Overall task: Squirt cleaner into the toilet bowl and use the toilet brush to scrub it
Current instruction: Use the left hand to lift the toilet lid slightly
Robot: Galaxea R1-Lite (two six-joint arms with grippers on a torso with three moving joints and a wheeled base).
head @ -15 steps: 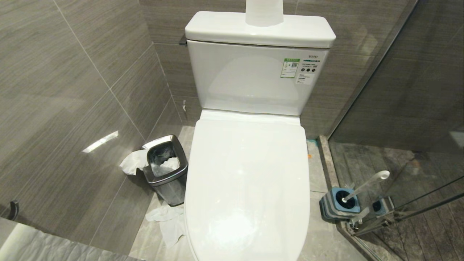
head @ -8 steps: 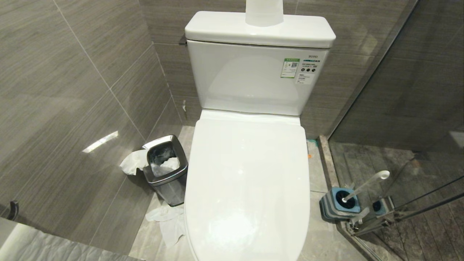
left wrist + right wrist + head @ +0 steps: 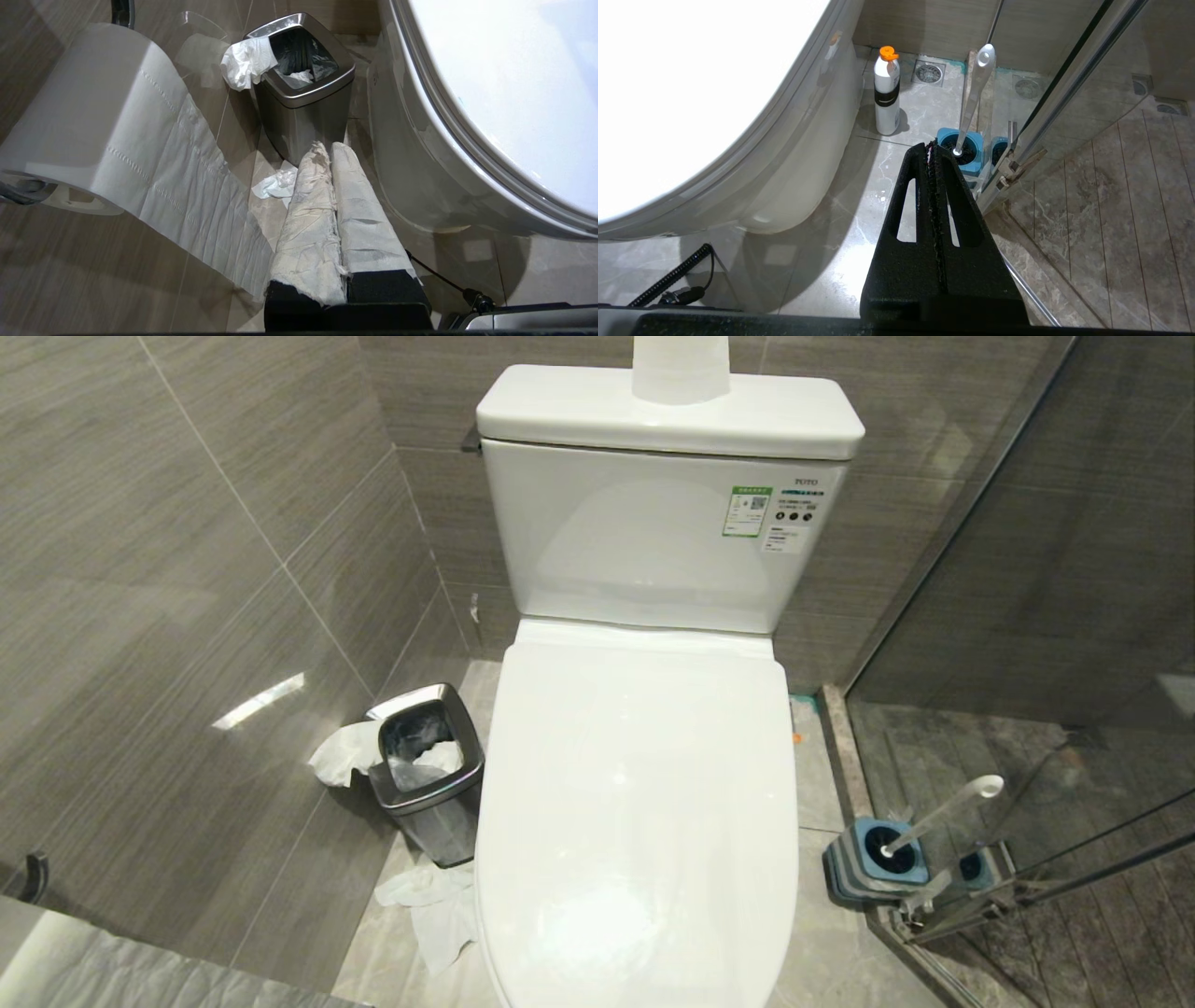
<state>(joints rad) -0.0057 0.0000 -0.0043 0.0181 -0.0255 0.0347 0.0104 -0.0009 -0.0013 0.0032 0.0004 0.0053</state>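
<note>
Grey tiled walls (image 3: 187, 569) enclose both grippers, left gripper (image 3: 329, 149) and right gripper (image 3: 931, 147), pressed closed and empty above the floor. Beyond them, the toilet brush (image 3: 943, 814) stands in its holder (image 3: 878, 861) beside the lidded toilet bowl (image 3: 639, 821), steel bin (image 3: 429, 775) opposite.

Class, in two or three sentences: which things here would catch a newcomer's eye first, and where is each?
The big white toilet fills the middle, its lid down over the bowl. On the floor to its left stands a steel waste bin with crumpled tissue spilling around it. To the right, by the glass partition, the toilet brush leans in its blue holder.
</note>
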